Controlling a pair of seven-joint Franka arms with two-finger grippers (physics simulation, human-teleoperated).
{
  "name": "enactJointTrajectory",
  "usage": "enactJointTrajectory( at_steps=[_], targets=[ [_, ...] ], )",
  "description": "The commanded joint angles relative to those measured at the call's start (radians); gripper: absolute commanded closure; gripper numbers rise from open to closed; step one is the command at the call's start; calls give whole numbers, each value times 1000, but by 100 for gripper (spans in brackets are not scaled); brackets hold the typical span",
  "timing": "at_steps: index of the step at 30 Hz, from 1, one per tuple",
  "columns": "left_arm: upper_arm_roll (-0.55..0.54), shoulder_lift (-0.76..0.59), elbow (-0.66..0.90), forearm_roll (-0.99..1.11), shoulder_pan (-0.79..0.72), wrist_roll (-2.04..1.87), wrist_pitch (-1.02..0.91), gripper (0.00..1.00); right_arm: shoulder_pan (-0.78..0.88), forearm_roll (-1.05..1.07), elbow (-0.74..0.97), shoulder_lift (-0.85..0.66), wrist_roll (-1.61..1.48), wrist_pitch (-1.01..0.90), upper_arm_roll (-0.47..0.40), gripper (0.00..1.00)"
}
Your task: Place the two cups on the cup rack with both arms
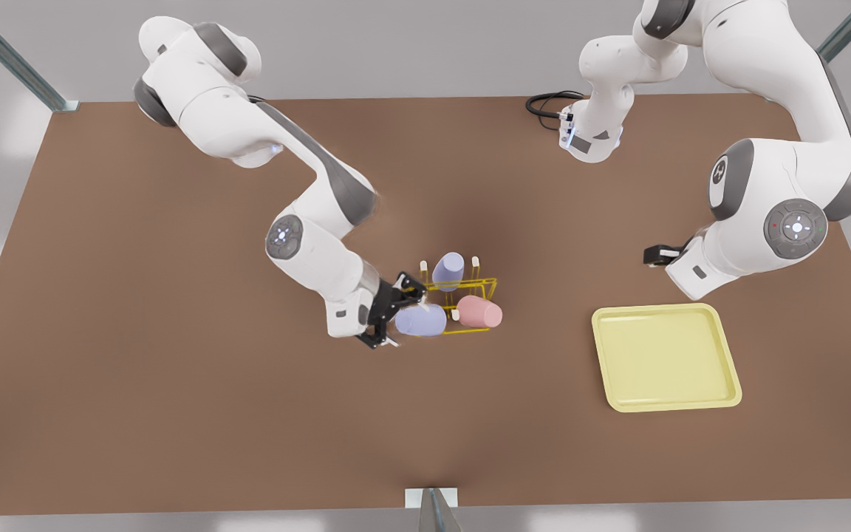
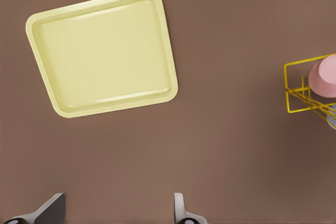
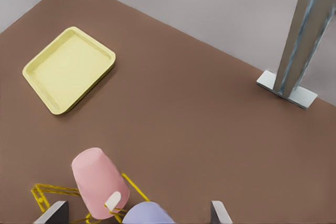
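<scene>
The yellow wire cup rack [image 1: 481, 282] stands mid-table. A pale pink cup [image 1: 479, 312] is tilted on a peg at its near right, seen also as the pink cup [image 3: 100, 182] and the pink cup [image 2: 325, 76]. One lavender cup [image 1: 448, 270] sits on a far peg. A second lavender cup [image 1: 422, 321] lies tilted at the rack's near left, between the spread fingers of my open right gripper [image 1: 400, 314]; the fingers stand wider than this lavender cup [image 3: 148, 213]. My left gripper [image 1: 654, 256] waits open above the table beside the tray, fingers [image 2: 181, 211] wide apart and holding nothing.
A pale yellow square tray [image 1: 665, 309] lies on the front view's right, its rim [image 2: 168, 45] near the left gripper. A black cable [image 1: 547, 103] coils at the table's back. A metal post [image 3: 302, 35] rises at the table's front edge.
</scene>
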Motion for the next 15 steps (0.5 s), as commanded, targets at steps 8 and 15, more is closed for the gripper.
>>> enactJointTrajectory(
  at_steps=[8,15],
  targets=[
    [0,3,0,2,2,95,1,0,-149,-274,10,-299,157,-847,-217,0],
    [0,3,0,4,0,95,1,0,-149,-214,-208,-496,134,-836,-375,0]
  ],
)
